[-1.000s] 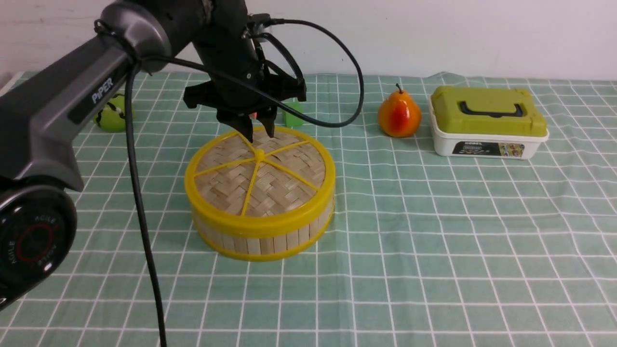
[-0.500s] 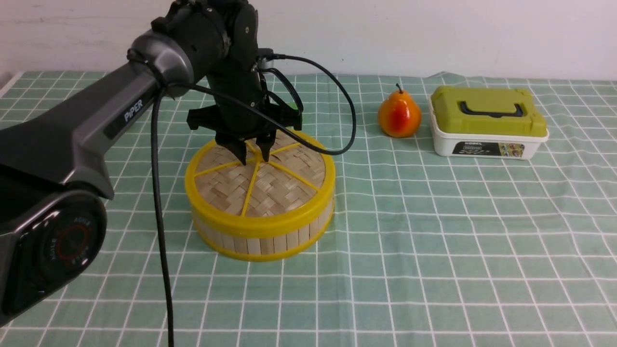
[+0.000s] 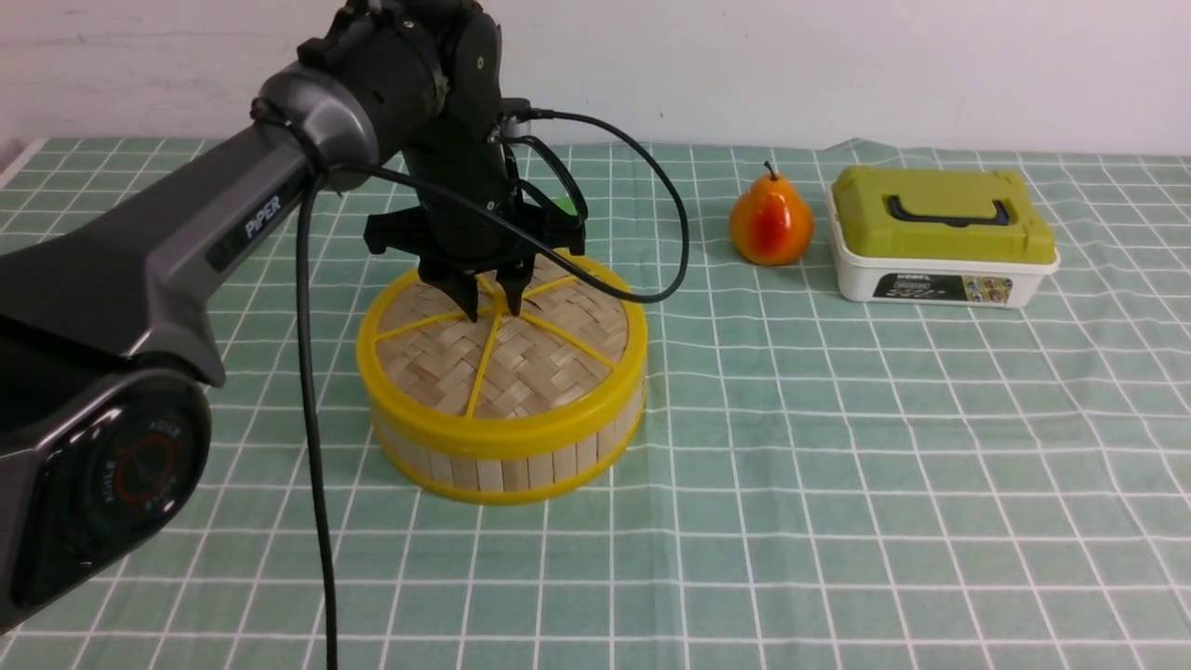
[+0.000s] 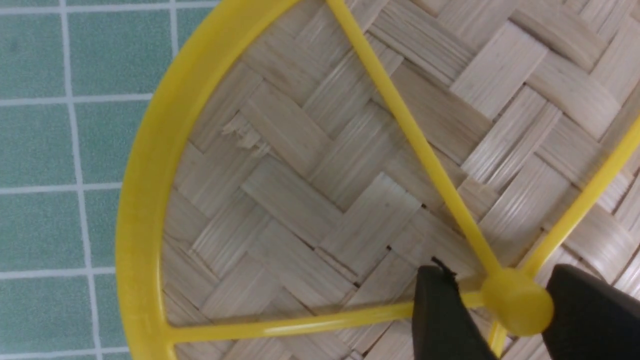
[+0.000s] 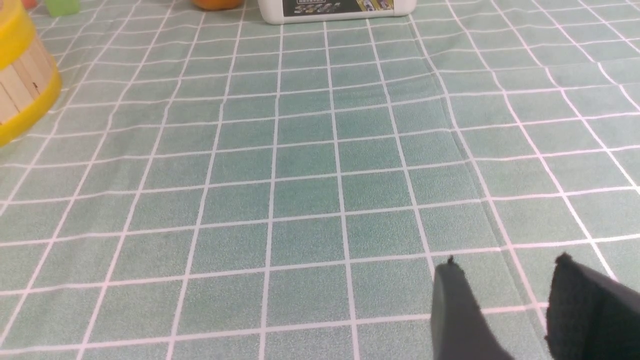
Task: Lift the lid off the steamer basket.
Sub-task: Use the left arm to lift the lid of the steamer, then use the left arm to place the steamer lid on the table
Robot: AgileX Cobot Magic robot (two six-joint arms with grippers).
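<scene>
Woven bamboo, ringed by a yellow rim and crossed by six yellow spokes, makes up the lid (image 3: 502, 340), which is seated flat on the steamer basket (image 3: 507, 461). The basket is set on the green checked cloth of the bench (image 3: 837, 447), left of the middle and towards the robot's left arm.

The left claw (image 3: 490, 288) is held pointing down over the centre of the lid. In the left wrist view the small yellow knob (image 4: 517, 306) is seen between the two black fingers (image 4: 440, 315). The fingers are spread, one on each side of the knob. A narrow strip of spoke is visible between the knob and one finger, so the knob is straddled but not clamped. Whether the other finger is touching the knob cannot be told. A black cable (image 3: 312, 465) is looped from the wrist and hung down in front of the arm.

The right claw (image 5: 507, 292) is shown only in its own wrist view, held low over bare cloth well apart from the basket. Its fingers are parted and nothing is held between them.

At the far right of the bench, an orange-red pear (image 3: 770, 226) is placed just beside a white box (image 3: 940, 279) with an olive-green top and black handle.
</scene>
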